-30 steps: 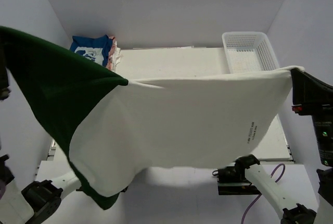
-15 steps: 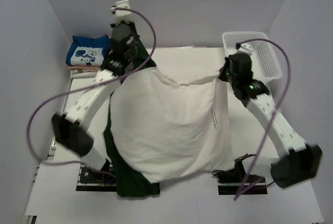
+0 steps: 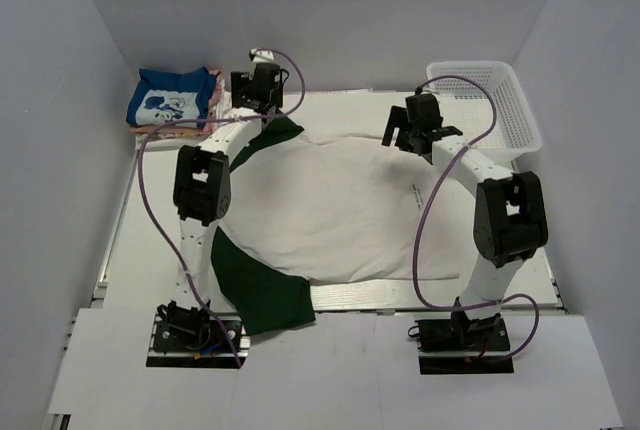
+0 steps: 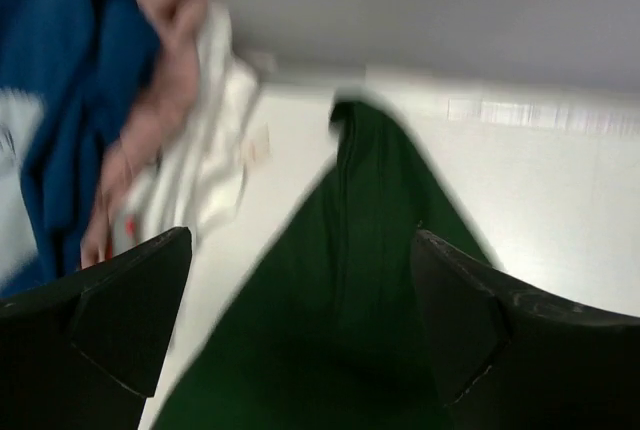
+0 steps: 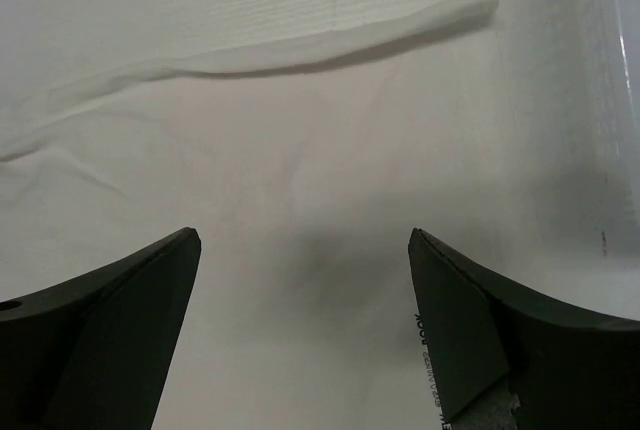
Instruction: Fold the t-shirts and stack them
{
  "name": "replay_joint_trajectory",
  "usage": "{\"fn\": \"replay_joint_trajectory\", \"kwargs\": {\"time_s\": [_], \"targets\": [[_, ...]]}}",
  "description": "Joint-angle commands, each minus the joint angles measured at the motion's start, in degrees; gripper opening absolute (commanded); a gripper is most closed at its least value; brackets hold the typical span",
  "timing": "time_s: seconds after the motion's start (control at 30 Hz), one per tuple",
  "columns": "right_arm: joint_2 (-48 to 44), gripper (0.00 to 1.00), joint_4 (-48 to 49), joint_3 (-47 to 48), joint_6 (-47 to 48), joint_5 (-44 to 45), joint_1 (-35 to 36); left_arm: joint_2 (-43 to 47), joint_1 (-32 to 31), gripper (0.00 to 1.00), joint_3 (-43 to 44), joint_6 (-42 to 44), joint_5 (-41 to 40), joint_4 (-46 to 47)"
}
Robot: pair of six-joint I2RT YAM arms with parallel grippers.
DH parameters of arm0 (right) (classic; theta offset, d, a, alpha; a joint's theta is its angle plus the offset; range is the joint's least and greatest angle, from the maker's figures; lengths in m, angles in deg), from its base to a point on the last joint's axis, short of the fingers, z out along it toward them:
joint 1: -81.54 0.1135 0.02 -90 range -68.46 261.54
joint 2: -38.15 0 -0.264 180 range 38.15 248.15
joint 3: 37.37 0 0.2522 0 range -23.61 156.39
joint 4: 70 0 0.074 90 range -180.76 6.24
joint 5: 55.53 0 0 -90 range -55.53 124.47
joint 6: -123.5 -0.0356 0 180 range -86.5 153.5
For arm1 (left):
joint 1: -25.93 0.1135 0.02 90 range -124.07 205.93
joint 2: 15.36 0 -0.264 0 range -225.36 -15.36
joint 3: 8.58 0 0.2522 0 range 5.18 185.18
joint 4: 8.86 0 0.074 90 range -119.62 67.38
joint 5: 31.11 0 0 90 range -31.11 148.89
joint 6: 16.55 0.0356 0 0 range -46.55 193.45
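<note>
Cloth covers most of the table. Nearest me, at the front left, the dark green sleeve of a shirt spills over the table's near edge. The shirt's cream body lies spread out across the middle with a few soft wrinkles. A short line of dark lettering runs near its right side.

Farther back, the green cloth shows again as a pointed strip on the left, poking out from the cream body. The left hand hangs above that far tip with its fingers spread wide and nothing held between them. Its own camera shows green cloth and bare table below the gap.

The right hand sits over the far right part of the cream body, also open and empty. Its camera looks down on pale cloth, with a raised hem just beyond.

At the back left corner, a folded blue shirt with a white cartoon print tops a small pile of pinkish shirts. At the back right stands a white mesh basket.
</note>
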Motion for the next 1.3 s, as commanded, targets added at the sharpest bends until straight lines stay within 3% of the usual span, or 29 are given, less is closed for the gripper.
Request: {"fn": "replay_joint_trajectory", "kwargs": {"time_s": [0.0, 0.27, 0.4, 0.53, 0.73, 0.9, 1.03, 1.27], "targets": [[-7.3, 0.90, 5.3, -1.6, 1.1, -3.6, 0.2, 17.8, -1.0, 1.00, -11.6, -1.9, 5.0, 6.1], [-13.2, 0.90, 4.2, -13.4, 0.0, -8.3, 0.5, 39.2, -2.1, 1.00, -40.4, -10.4, 15.0, 1.2], [-15.3, 0.90, 2.5, -19.1, 0.5, -8.7, 0.7, 43.2, -2.1, 1.00, -50.4, -15.1, 18.9, -2.3], [-15.1, 0.90, 1.1, -20.6, 1.1, -8.7, 1.1, 42.5, -2.1, 1.00, -54.1, -19.1, 18.6, -4.2], [-9.7, 0.90, -2.1, -16.9, 2.4, -7.3, 0.9, 34.7, -1.4, 1.00, -51.4, -20.0, 16.2, -6.0], [-0.6, 0.90, -4.9, -10.3, 1.1, -5.2, 0.8, 22.1, -0.9, 1.00, -42.2, -23.3, 10.8, -14.9], [6.3, 0.90, -5.5, -6.0, 0.7, -5.6, 0.7, 15.7, -0.3, 1.00, -37.2, -22.7, 10.8, -14.9], [17.3, 0.90, -7.5, 7.4, 0.4, -5.0, 0.2, 0.5, 2.2, 1.00, -18.1, -20.3, 13.9, -16.5]]}}
